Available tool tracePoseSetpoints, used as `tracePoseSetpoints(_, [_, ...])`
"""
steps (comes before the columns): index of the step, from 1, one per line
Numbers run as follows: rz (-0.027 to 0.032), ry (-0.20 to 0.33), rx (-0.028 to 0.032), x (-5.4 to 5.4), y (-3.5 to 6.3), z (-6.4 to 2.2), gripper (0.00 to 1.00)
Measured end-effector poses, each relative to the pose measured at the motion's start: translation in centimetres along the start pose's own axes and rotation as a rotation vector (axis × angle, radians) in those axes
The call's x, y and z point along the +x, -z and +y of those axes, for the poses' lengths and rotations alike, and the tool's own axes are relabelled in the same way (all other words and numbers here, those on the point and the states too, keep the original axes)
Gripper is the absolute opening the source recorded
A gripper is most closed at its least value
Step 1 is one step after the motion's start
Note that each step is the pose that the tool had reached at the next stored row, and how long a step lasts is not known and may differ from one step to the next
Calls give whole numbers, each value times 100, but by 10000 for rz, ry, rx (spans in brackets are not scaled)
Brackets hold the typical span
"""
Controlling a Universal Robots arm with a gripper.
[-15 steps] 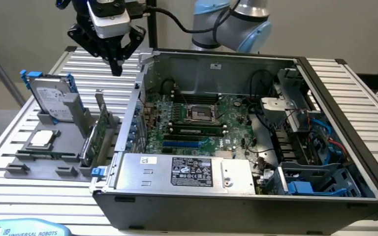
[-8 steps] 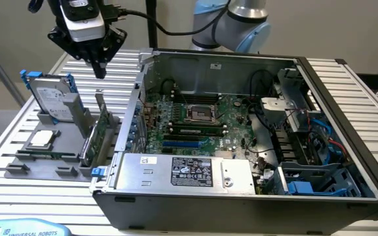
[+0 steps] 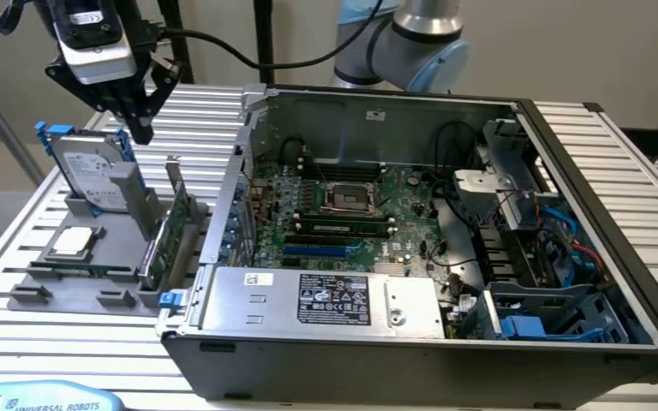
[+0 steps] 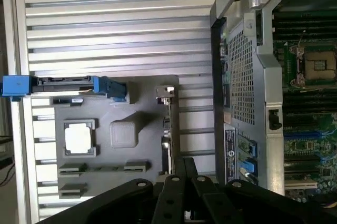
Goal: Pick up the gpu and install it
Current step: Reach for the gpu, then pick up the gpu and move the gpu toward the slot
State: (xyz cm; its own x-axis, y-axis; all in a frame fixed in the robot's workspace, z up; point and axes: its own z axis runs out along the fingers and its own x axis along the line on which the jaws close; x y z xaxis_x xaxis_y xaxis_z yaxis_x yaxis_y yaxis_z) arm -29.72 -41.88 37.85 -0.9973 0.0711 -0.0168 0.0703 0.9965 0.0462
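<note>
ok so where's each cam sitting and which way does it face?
Exterior view: off the arm, raised, looking down into the open black computer case; arm's grey-blue joint and shut black tool show.
Wrist view: on the wrist, looking straight down past the tool at the grey moulded parts holder.
Shared: holder, case, upright green gpu card, silver blue-railed hard drive.

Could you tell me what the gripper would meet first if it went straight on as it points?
Probably the gpu, standing on edge in the gray holder below the shut gripper; depth is unclear.
</note>
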Motion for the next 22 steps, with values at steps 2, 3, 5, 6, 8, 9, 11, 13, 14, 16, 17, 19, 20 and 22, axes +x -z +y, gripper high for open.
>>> tracePoseSetpoints(2, [12,-1,3,79,-15,-24,11])
tracePoseSetpoints(3, [23,-1,2,100,-18,-39,11])
tracePoseSetpoints(5, [33,-1,3,105,-18,-47,11])
tracePoseSetpoints(6, [33,-1,3,106,-18,-46,11])
tracePoseSetpoints(8, [33,-2,4,106,-18,-46,11])
tracePoseSetpoints(9, [34,-2,4,106,-18,-46,11])
tracePoseSetpoints(11, [34,-2,4,106,-18,-47,11])
tracePoseSetpoints(13, [34,-2,4,106,-18,-46,11])
tracePoseSetpoints(14, [34,-2,4,106,-18,-46,11])
tracePoseSetpoints(16, [34,-2,4,106,-18,-46,12])
tracePoseSetpoints(17, [34,-1,4,106,-17,-47,12])
tracePoseSetpoints(19, [33,-2,4,106,-18,-47,24])
tracePoseSetpoints(20, [33,-2,4,106,-18,-46,24])
tracePoseSetpoints(22, [34,-2,4,106,-18,-46,30])
